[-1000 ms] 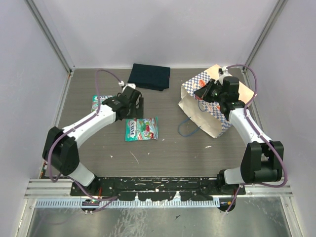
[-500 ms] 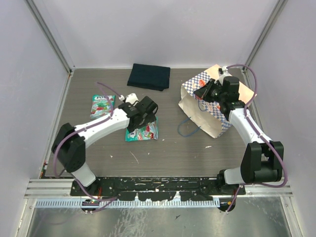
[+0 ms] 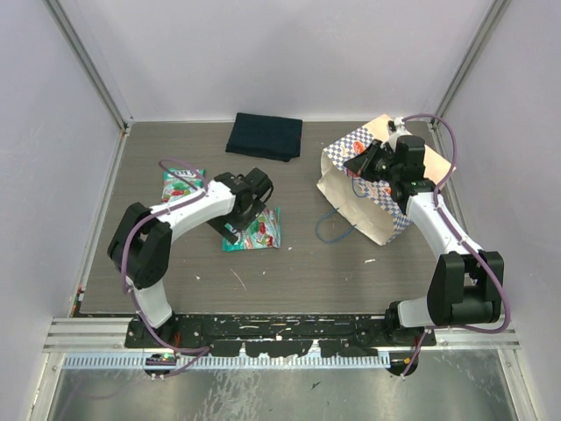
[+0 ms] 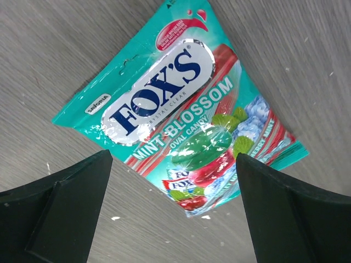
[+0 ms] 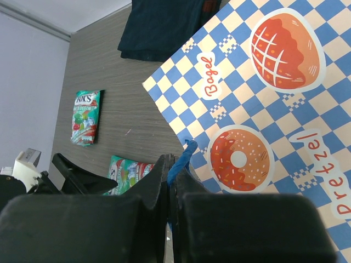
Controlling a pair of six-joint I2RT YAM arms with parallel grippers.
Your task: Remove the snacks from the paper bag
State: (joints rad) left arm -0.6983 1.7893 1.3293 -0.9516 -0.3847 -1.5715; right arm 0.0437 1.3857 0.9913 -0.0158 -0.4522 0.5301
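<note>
Left gripper (image 4: pixel 173 160): jaws apart over teal pouch (image 4: pixel 175 104); open table (image 3: pixel 289 263) around. Moved down toward teal pouch. Right gripper (image 5: pixel 171 164): clamped on bag (image 5: pixel 263 98) handle (image 5: pixel 185 152), unmoved.

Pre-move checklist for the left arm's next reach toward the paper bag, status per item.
1. Left gripper open, holding nothing: ok.
2. Teal pouch flat on the table, beneath the open jaws: ok.
3. Second pouch out on the table, apart from the first: ok.
4. Right gripper shut on the blue cord handle: ok.
5. Paper bag has pouches left inside: cannot tell.
6. Navy cloth apart from bag and pouches: ok.
</note>
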